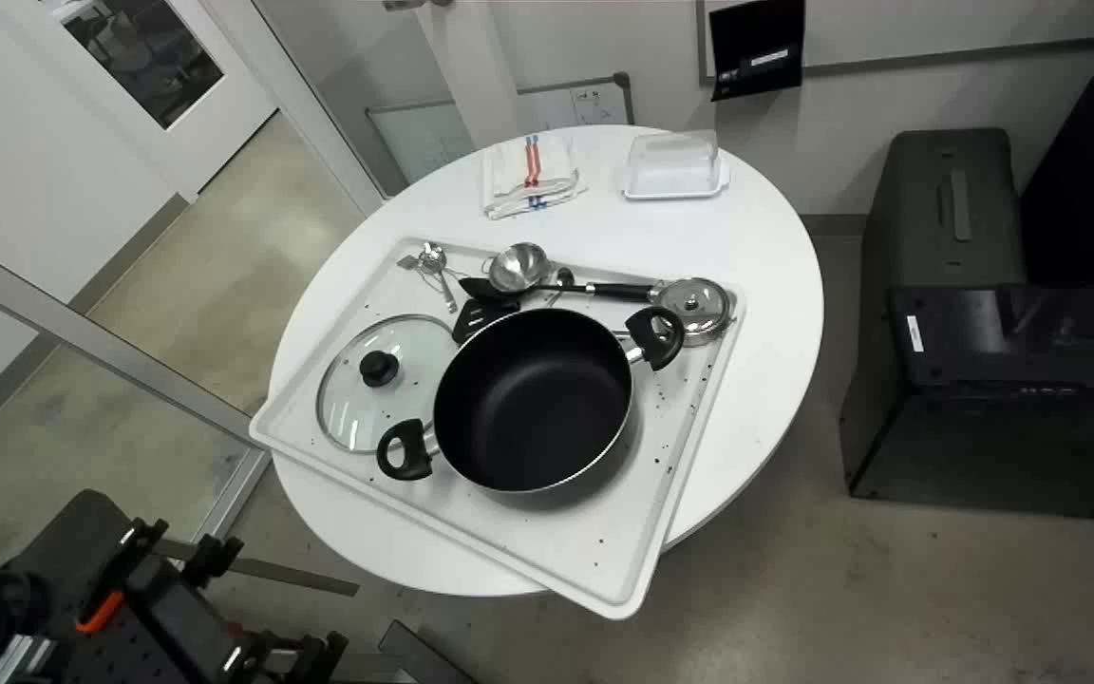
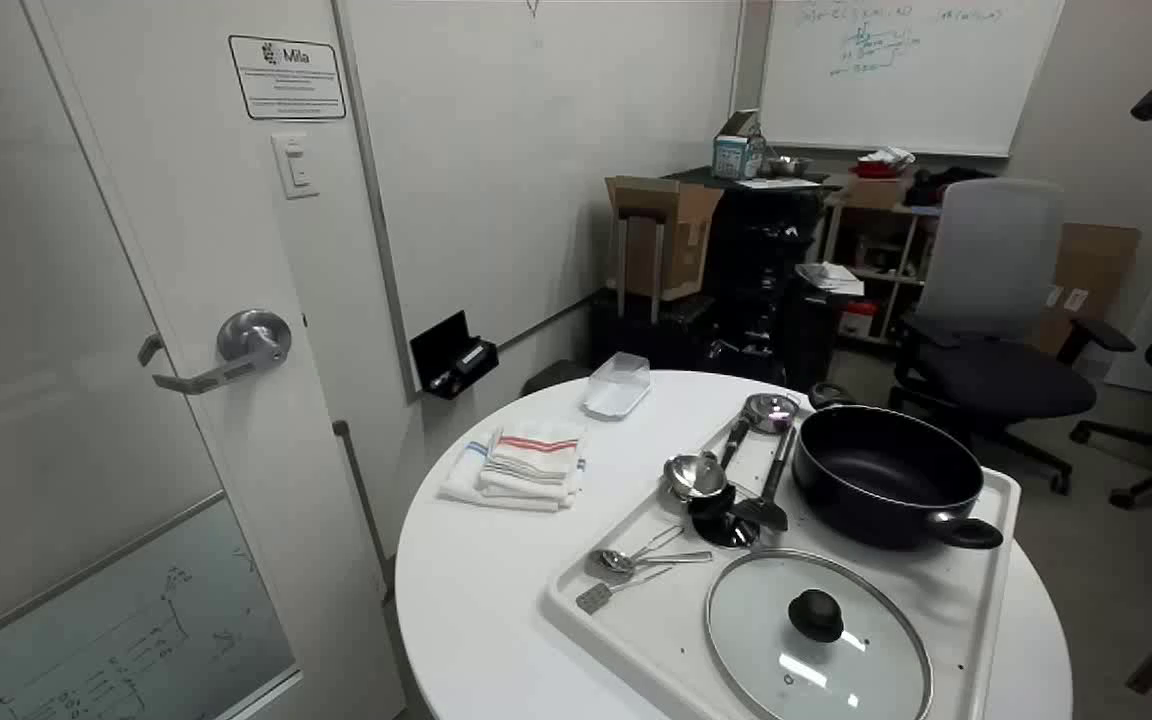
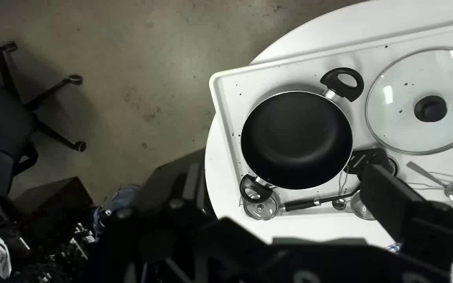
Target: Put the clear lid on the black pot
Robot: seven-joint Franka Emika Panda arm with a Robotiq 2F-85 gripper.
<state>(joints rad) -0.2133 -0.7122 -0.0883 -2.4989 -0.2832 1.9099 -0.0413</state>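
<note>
My jaws stand wide apart at the bottom of the wrist view, dark and blurred, with the tray (image 3: 225,106) and part of its load showing between them. On that tray lies the clear lid (image 3: 399,80): round see-through glass, thin metal rim, black knob (image 3: 431,109) pointing up, white glints across the surface. A narrow gap parts it from the black pot (image 3: 295,141), which sits upright and open-topped, one of its two black handles (image 3: 353,93) reaching toward the lid. Near the pot I see a black slotted spatula (image 3: 374,155).

Raised edges bound the tray, and in an exterior view two of its corners jut past the edge of the round white counter (image 1: 775,380). Between the pot and one jutting corner spreads white tray floor, sprinkled with dark specks. The pot's inside faces me, smooth and dark.

At the counter's far side in an exterior view sits a plastic box (image 1: 672,169), white base, clear cover; what it holds I cannot tell. Near it lie folded towels (image 1: 530,166) with red and blue stripes.
</note>
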